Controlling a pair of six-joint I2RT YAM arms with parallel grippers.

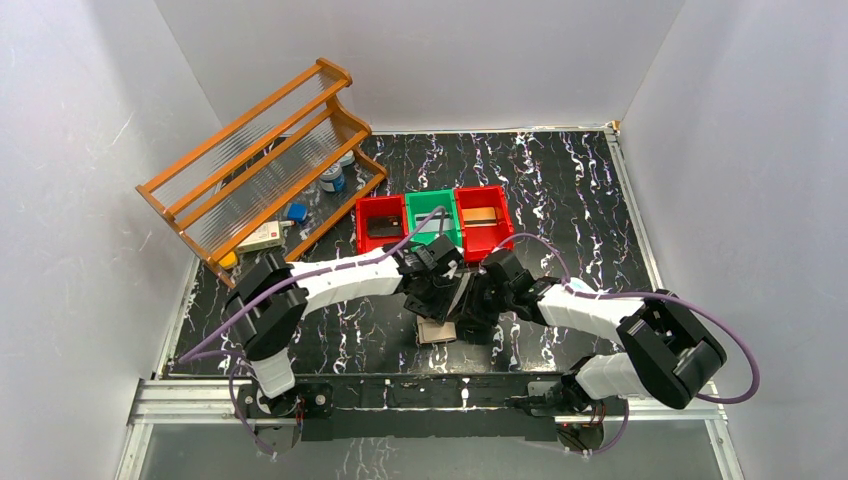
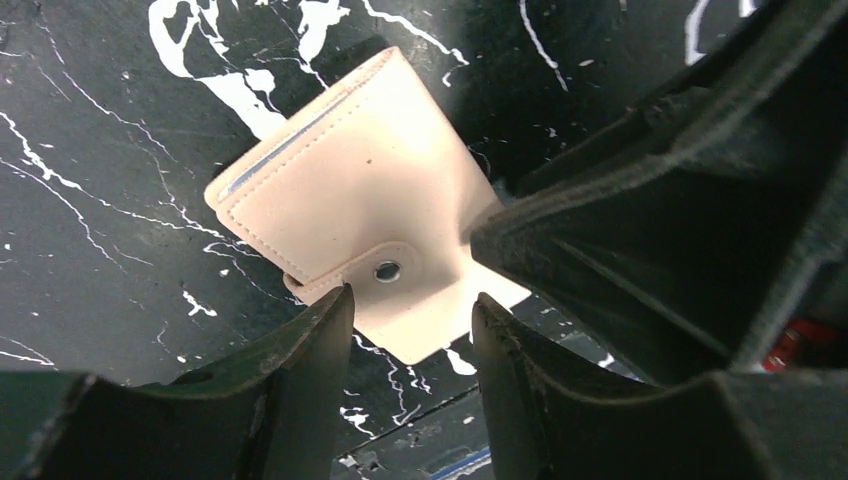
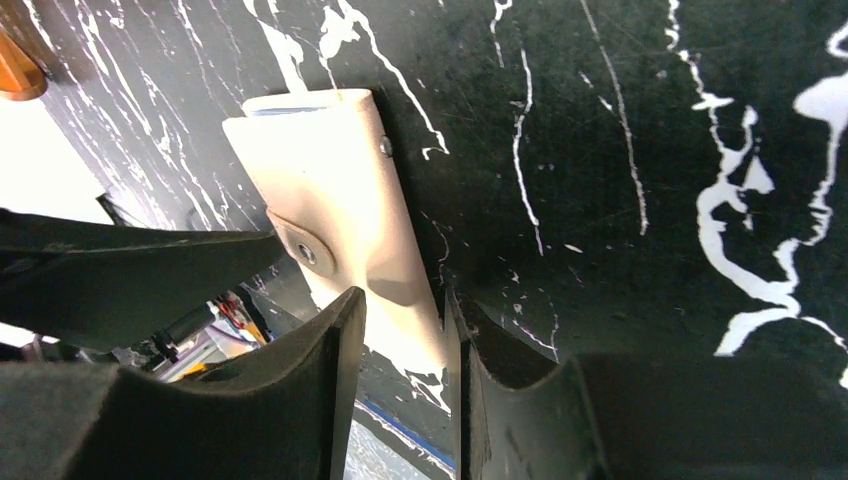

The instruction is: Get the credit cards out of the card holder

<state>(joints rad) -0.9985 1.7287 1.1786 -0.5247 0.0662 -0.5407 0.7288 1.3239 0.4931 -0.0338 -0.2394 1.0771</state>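
Observation:
The tan card holder point(image 1: 435, 332) lies closed on the black marbled table, its snap flap fastened; a blue-grey card edge shows in its open end. It shows in the left wrist view point(image 2: 350, 190) and the right wrist view point(image 3: 330, 180). My left gripper point(image 2: 412, 300) is open just above its flap end. My right gripper point(image 3: 405, 300) is open, with the holder's near end between its fingers. Both grippers meet over it in the top view, the left point(image 1: 440, 295) and the right point(image 1: 478, 305). A dark card point(image 1: 382, 226) lies in the left red bin, an orange-gold card point(image 1: 481, 214) in the right red bin.
Three bins stand in a row behind the arms: red point(image 1: 362, 222), green point(image 1: 433, 203), red point(image 1: 503, 215). The green one holds a greyish flat thing, partly hidden by a cable. A wooden rack point(image 1: 250, 160) leans at the back left with small bottles and boxes under it.

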